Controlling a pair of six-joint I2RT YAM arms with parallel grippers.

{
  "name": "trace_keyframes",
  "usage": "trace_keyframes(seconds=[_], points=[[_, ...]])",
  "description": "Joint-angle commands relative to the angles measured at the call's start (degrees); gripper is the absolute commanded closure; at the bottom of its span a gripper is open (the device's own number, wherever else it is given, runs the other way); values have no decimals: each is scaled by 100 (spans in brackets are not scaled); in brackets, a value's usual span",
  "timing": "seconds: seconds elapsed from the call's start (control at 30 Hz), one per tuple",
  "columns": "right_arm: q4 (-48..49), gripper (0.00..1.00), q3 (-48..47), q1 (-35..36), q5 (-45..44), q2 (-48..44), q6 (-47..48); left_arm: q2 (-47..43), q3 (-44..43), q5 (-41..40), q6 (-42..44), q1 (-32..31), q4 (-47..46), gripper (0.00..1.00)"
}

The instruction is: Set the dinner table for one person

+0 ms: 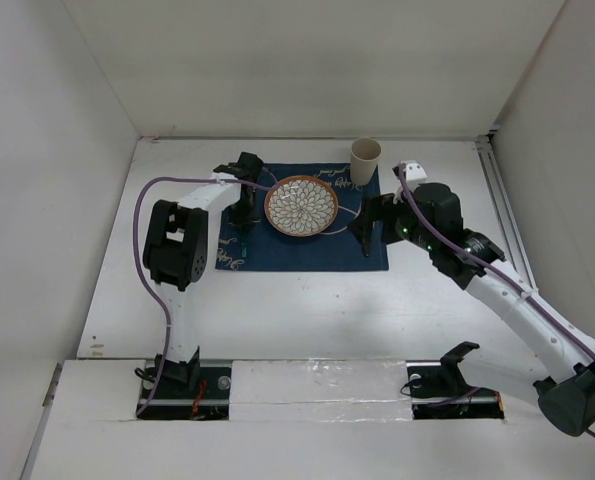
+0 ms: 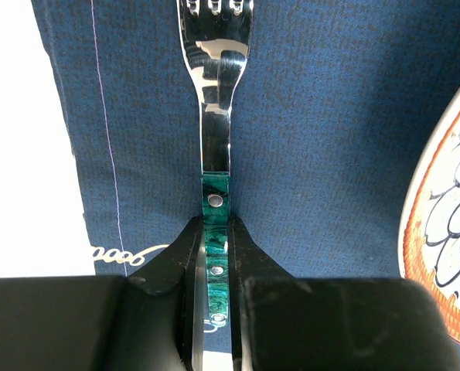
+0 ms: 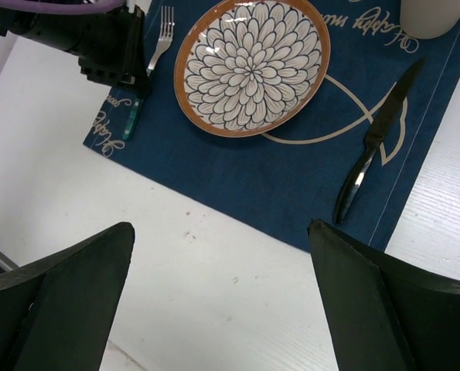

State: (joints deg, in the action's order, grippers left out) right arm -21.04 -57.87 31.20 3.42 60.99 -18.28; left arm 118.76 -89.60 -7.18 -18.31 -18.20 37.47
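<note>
Presently, fork placement is in hand. Left gripper is clamped on the fork handle, left of the plate on the mat, mid-frame on the table. Right gripper is spread wide and empty. The next move likely calls for release, then a straight lift.

In the top view, the placemat lies on the dinner table, upper middle of the frame. The plate sits on the mat, nearer its far edge. The fork lies on the mat just left of the plate, tines pointing away. The knife lies on the mat right of the plate, apart from it. The cup stands at the mat's upper right corner.
</note>
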Motion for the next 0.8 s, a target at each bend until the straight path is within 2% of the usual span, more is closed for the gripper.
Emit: trace_keyframes(seconds=[0.0, 0.2, 0.27, 0.3, 0.43, 0.57, 0.6, 0.67, 0.7, 0.73, 0.77], points=[[47, 0, -278, 53, -52, -123, -70, -134, 39, -91, -50, 9, 23, 100], [-6, 0, -331, 106, -52, -175, -70, -82, -13, -91, -103, 9, 76, 99], [-6, 0, -331, 106, -52, -175, -70, -81, -13, -91, -103, 9, 129, 94], [-6, 0, -331, 106, -52, -175, -70, -81, -13, -91, -103, 9, 129, 87], [-58, 0, -383, 106, -104, -175, -70, -133, -74, -214, -165, 9, 190, 77], [-164, 0, -498, 106, -174, -175, -70, -423, -75, -407, -296, 9, 331, 60], [-251, 0, -567, 106, -271, -175, -70, -520, -23, -468, -357, 9, 331, 50], [-497, 0, -743, 106, -412, -175, -70, -871, 39, -582, -480, 9, 331, 39], [-611, 0, -822, 106, -621, -236, -70, -1011, 92, -670, -559, 9, 331, 26], [-743, 0, -971, 53, -754, -289, -140, -1161, 179, -749, -621, 9, 331, 5], [-1022, 0, -1059, 53, -886, -342, -193, -1484, 180, -872, -622, 9, 331, 0]])
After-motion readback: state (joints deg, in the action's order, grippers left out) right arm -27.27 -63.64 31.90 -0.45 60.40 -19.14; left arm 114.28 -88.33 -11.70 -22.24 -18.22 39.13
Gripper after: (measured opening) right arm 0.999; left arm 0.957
